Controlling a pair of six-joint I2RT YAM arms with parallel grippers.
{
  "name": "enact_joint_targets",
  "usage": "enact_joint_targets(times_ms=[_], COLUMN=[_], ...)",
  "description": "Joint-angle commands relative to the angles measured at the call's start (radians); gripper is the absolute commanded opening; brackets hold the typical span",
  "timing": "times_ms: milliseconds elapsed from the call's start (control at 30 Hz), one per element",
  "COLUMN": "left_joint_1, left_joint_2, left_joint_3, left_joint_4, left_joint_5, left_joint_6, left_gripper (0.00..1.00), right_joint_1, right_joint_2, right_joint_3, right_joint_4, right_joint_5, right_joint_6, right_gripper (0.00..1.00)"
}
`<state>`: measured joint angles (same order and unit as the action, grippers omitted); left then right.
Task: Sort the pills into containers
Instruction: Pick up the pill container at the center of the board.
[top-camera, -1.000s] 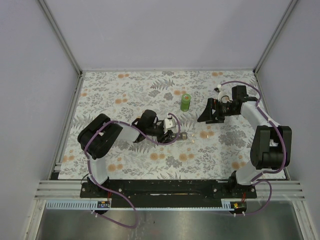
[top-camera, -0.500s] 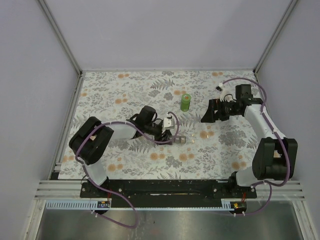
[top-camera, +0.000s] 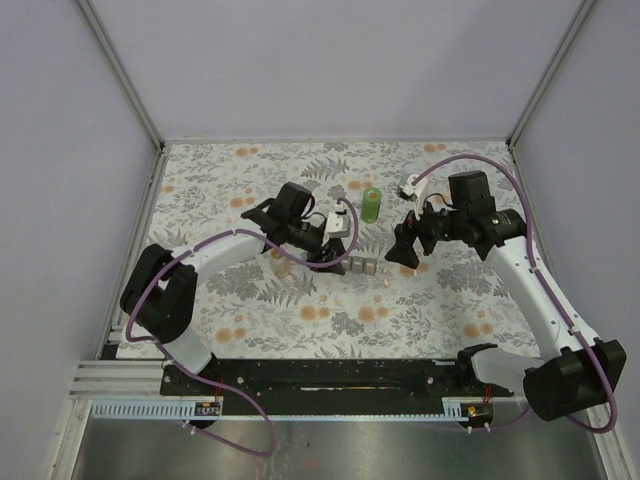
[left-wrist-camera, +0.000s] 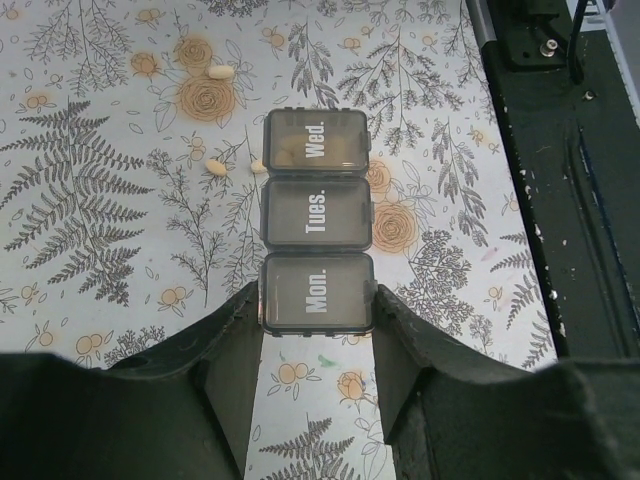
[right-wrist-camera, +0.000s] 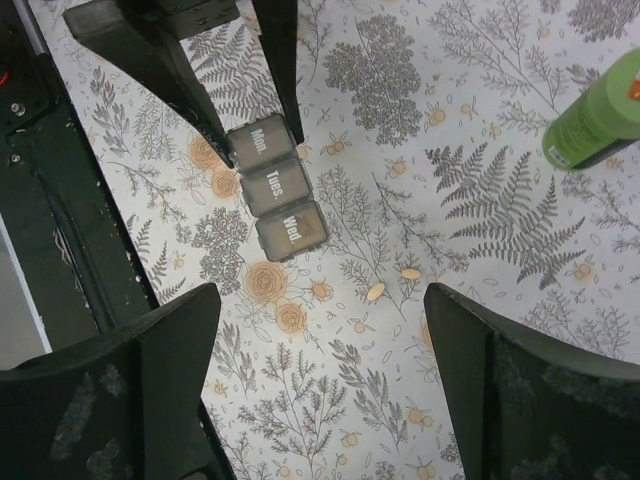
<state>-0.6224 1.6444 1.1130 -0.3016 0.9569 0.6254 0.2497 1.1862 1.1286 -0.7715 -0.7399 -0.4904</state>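
Pill organizer (left-wrist-camera: 316, 215) — left tool (left-wrist-camera: 317, 300) clamps Mon. end, right tool (right-wrist-camera: 320, 305) wide — floral cloth (top-camera: 300, 322), lilac walls (top-camera: 330, 70).

left gripper nearer pill organizer (top-camera: 362, 266)

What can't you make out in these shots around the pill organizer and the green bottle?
- Left wrist view: what lies in the Mon. and Tues. compartments of the pill organizer; the smoked lids hide it.
- Right wrist view: the upper end of the green bottle, cut off by the right edge.
- Loose pills: plain from the wrists, too small to count in the top view.
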Motion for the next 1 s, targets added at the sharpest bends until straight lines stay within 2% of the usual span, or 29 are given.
enact_joint_targets(times_ms=[0, 167, 433, 667, 967], left_joint_1=[0.016, 0.018, 0.030, 0.038, 0.039], left_joint_2=[-0.032, -0.046, -0.089, -0.107, -0.107], left_joint_3=[0.085, 0.102, 0.077, 0.071, 0.073], left_joint_4=[-0.102, -0.110, -0.048, -0.042, -0.045], left_joint_5=[0.082, 0.091, 0.094, 0.132, 0.138], left_joint_6=[0.028, 0.013, -0.044, -0.062, -0.078], left_gripper=[0.00, 0.00, 0.00, 0.00, 0.00], right_joint_1=[0.071, 0.190, 0.299, 0.356, 0.401], right_joint_2=[-0.040, -0.059, -0.059, -0.091, -0.051], right_joint_3=[0.060, 0.042, -0.016, -0.105, -0.095], right_joint_4=[-0.014, 0.038, 0.165, 0.300, 0.333], right_joint_5=[0.057, 0.152, 0.249, 0.283, 0.283], right_joint_6=[-0.066, -0.089, -0.094, -0.096, -0.102], right_gripper=[0.91, 0.91, 0.90, 0.88, 0.83])
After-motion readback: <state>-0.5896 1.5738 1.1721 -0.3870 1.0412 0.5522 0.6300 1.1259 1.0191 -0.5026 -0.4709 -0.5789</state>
